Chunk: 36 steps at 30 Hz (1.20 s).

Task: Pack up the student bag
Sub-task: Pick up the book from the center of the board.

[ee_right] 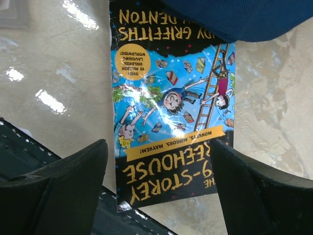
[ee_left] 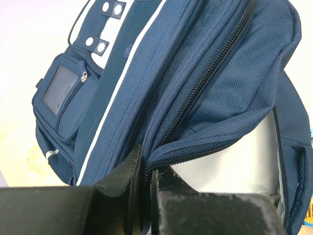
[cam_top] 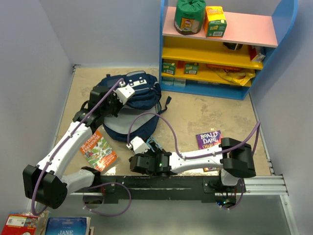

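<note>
The navy student bag [cam_top: 139,95] lies at the back middle of the table with its main compartment open; its white lining shows in the left wrist view [ee_left: 239,161]. My left gripper [cam_top: 116,107] is shut on the zipper edge of the bag's opening [ee_left: 145,169] and holds that flap up. My right gripper [cam_top: 149,151] is open and empty, its jaws standing on either side of a blue and black "Storey Treehouse" book [ee_right: 171,112] lying flat on the table. The book's far end is tucked under the bag's edge [ee_right: 244,17].
An orange and green book [cam_top: 99,151] lies left of the bag. A purple Roald Dahl book [cam_top: 209,141] lies at the right. A blue shelf unit [cam_top: 220,44] with boxes stands at the back right. The black base rail [cam_top: 161,183] runs along the near edge. More books [cam_top: 66,227] lie below it.
</note>
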Tool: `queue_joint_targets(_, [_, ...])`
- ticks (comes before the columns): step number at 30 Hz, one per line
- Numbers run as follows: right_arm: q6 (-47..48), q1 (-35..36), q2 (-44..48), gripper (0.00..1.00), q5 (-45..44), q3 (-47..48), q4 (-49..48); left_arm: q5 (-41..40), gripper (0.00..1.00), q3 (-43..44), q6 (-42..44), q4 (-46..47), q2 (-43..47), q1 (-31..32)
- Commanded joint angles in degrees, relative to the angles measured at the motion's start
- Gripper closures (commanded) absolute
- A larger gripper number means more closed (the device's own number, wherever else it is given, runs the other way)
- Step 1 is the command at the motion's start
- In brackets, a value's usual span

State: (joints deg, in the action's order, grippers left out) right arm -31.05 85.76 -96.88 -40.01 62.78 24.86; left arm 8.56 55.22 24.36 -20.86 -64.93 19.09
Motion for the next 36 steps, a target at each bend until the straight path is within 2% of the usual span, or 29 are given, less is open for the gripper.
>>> queue_joint_targets(1, [1.9,-0.3,-1.1,0.13,2.0,-0.7,-5.3,0.1,1.00,2.8,-2.4,4.8,2.5,-1.3])
queue_joint_targets(10, [2.9,-1.3,-5.1,0.12,4.4,-3.5,-8.9,0.2,1.00,3.4,-1.8,3.7,3.1,-1.8])
queue_joint_targets(14, [2.4,-3.0,-5.6,0.17,7.9,-5.6,-11.1,0.8,1.00,3.4,-1.9,3.6,3.0,-2.1])
queue_joint_targets(17, [2.8,-5.6,-4.1,0.36,13.3,-9.0,-14.9,1.1,1.00,3.2,-2.1,3.5,3.1,-2.7])
queue_joint_targets(18, [2.8,-7.3,-3.2,0.46,17.0,-10.0,-15.9,1.2,1.00,3.1,-2.1,3.4,3.1,-2.7])
queue_joint_targets(22, [2.9,-9.5,-1.9,0.56,21.5,-13.0,-18.4,1.2,1.00,3.0,-2.0,3.5,3.1,-3.3])
queue_joint_targets(24, [3.4,-9.6,-2.0,0.67,23.6,-13.5,-18.5,1.5,1.00,2.9,-2.0,3.5,3.1,-3.4])
queue_joint_targets(29, [3.4,-9.9,-3.0,0.83,27.0,-14.3,-18.6,1.8,1.00,2.6,-2.0,3.5,3.0,-3.7])
queue_joint_targets(30, [3.3,-9.9,-2.9,0.92,27.3,-14.4,-18.6,1.9,1.00,2.6,-2.0,3.5,3.0,-3.6])
queue_joint_targets(32, [3.1,-9.9,-2.6,1.00,28.2,-14.4,-18.4,2.2,1.00,2.7,-2.1,3.5,3.0,-3.6])
queue_joint_targets(36, [3.3,-9.9,-2.1,1.00,28.1,-13.4,-15.9,2.8,1.00,3.3,-2.3,3.3,3.1,-3.6])
